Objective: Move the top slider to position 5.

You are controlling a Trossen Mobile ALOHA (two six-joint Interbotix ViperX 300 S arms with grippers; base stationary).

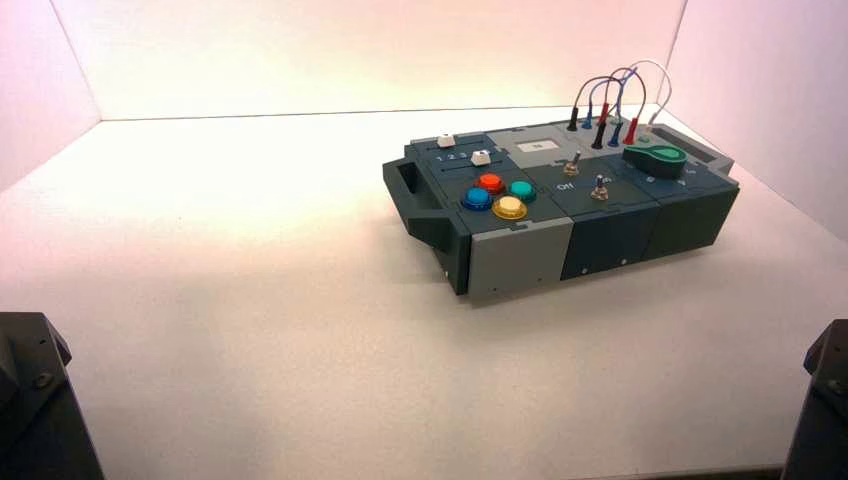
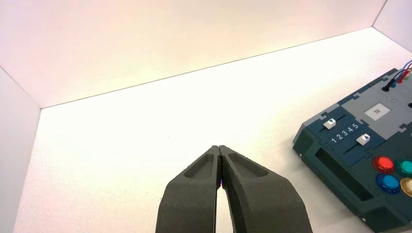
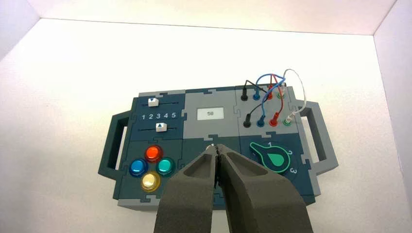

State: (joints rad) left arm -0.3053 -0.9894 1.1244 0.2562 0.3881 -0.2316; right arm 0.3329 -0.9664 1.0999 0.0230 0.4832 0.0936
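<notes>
The top slider point(image 3: 153, 102) is a small white knob on a dark rail at the box's far left corner, standing about at 2 on the printed row 1 2 3 4 5. It also shows in the high view point(image 1: 446, 140) and the left wrist view point(image 2: 330, 123). The lower slider point(image 3: 161, 127) is its twin, about at 3. My right gripper point(image 3: 216, 146) is shut and empty, held back from the box on its near side. My left gripper point(image 2: 220, 147) is shut and empty over bare table, well to the left of the box.
The dark teal and grey box point(image 1: 520, 250) stands right of the table's middle, with a handle at each end. It carries red, blue, teal and yellow push buttons point(image 3: 151, 167), a green knob point(image 3: 275, 158), two toggle switches point(image 1: 585, 175), plugged wires point(image 3: 267, 97) and a display reading 50 point(image 3: 210, 113). White walls enclose the table.
</notes>
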